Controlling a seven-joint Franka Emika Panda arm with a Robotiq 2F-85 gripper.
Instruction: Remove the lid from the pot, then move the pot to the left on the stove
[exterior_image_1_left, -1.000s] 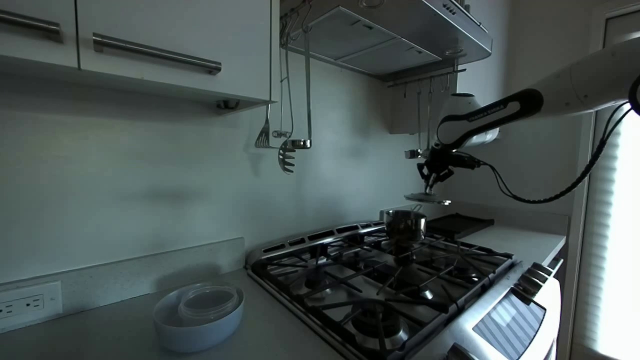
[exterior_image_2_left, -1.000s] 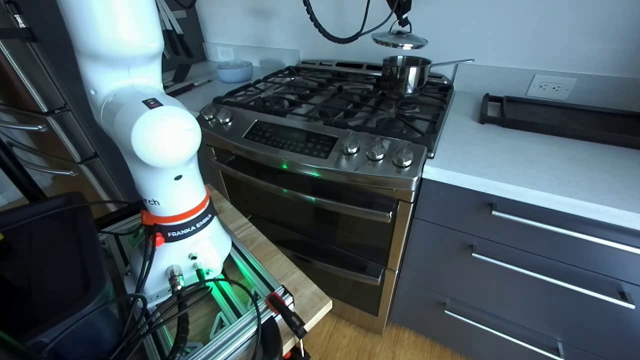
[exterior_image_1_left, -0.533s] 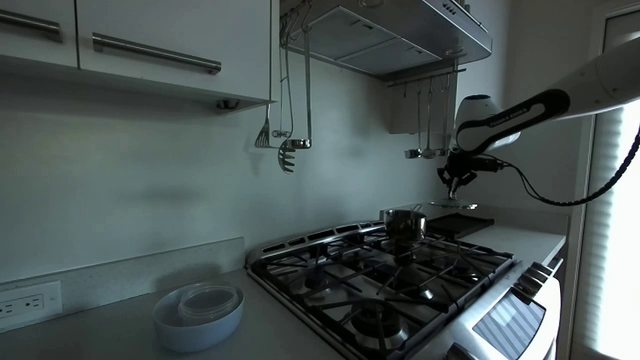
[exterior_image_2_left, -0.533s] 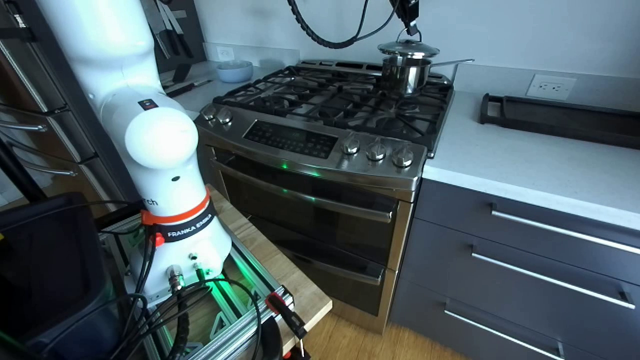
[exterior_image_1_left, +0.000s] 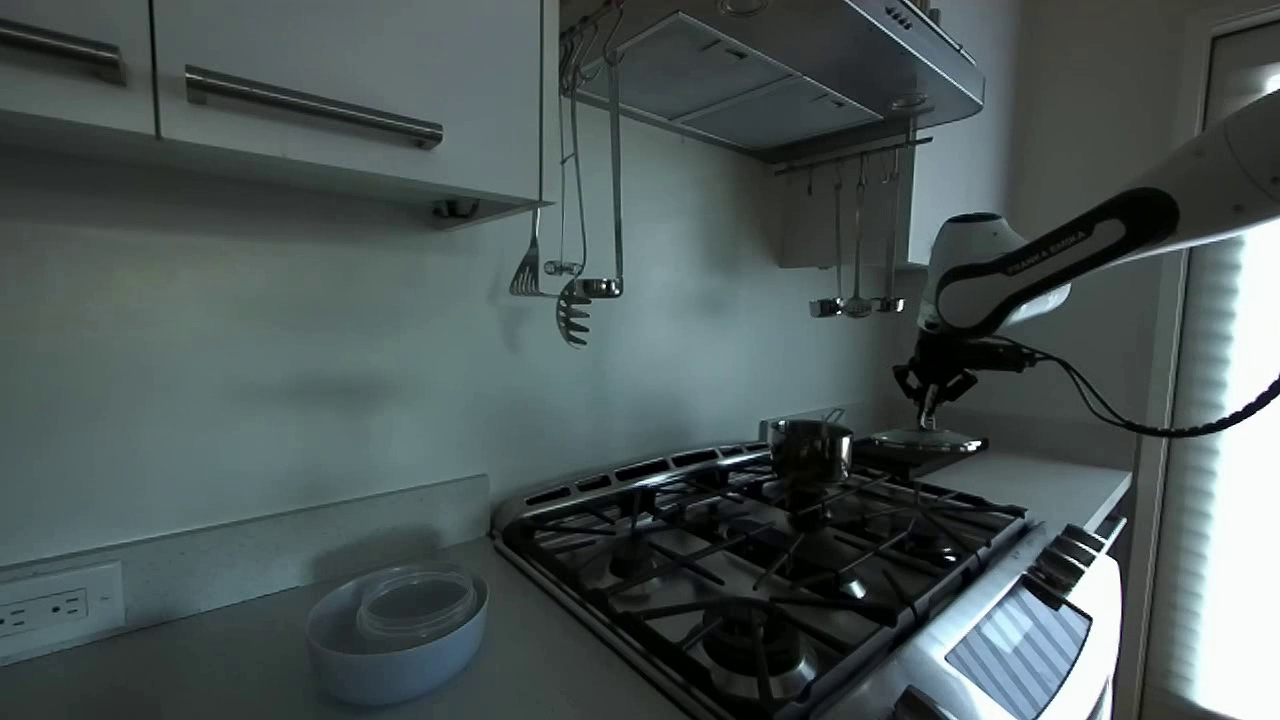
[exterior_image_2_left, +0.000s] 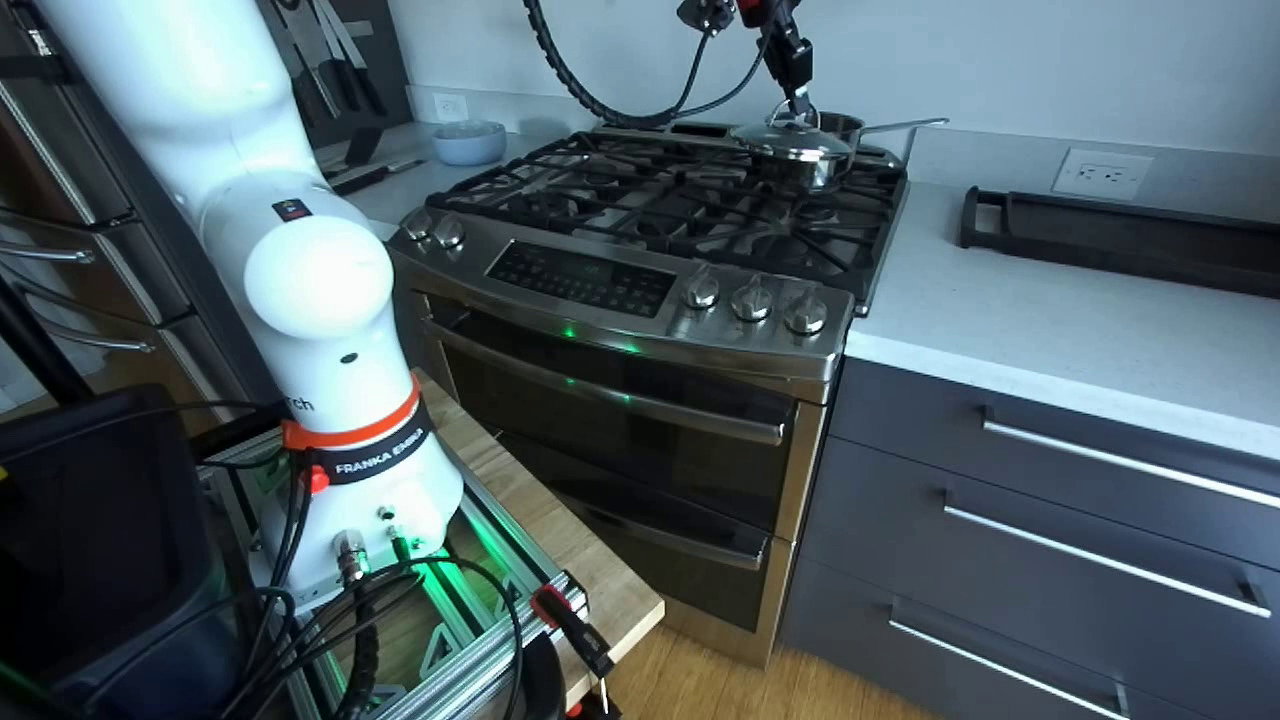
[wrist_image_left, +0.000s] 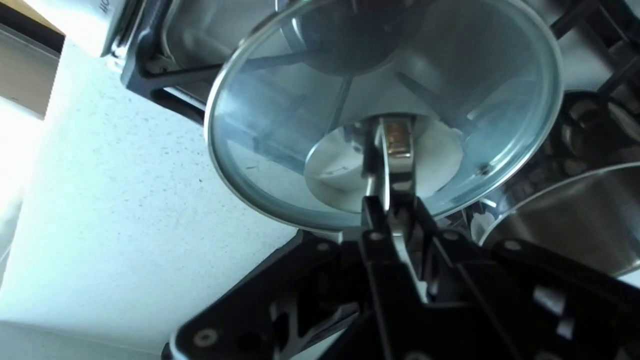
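Note:
The lid (exterior_image_1_left: 926, 441) is round glass with a metal rim and a metal loop handle; it also shows in an exterior view (exterior_image_2_left: 790, 143) and in the wrist view (wrist_image_left: 265, 130). My gripper (wrist_image_left: 392, 210) is shut on the lid's handle and holds the lid in the air, roughly level. In the wrist view the lid hangs over the stove's edge and the counter. The steel pot (exterior_image_1_left: 810, 452) stands uncovered on a back burner of the stove (exterior_image_2_left: 470, 270), its handle pointing along the wall. The pot (exterior_image_2_left: 800, 178) is partly hidden behind the lid; its rim shows in the wrist view (wrist_image_left: 575, 200).
A flat dark tray (exterior_image_2_left: 1130, 235) lies on the counter (exterior_image_2_left: 1050, 330) beside the stove. White bowls (exterior_image_1_left: 395, 655) stand on the opposite counter. Utensils (exterior_image_1_left: 857, 305) hang from the wall rail under the hood (exterior_image_1_left: 850, 60). Black grates (exterior_image_2_left: 680, 200) cover the burners.
My gripper has carried the lid from above the pot, sideways and lower, to the right in an exterior view, away from the pot. The pot has not moved.

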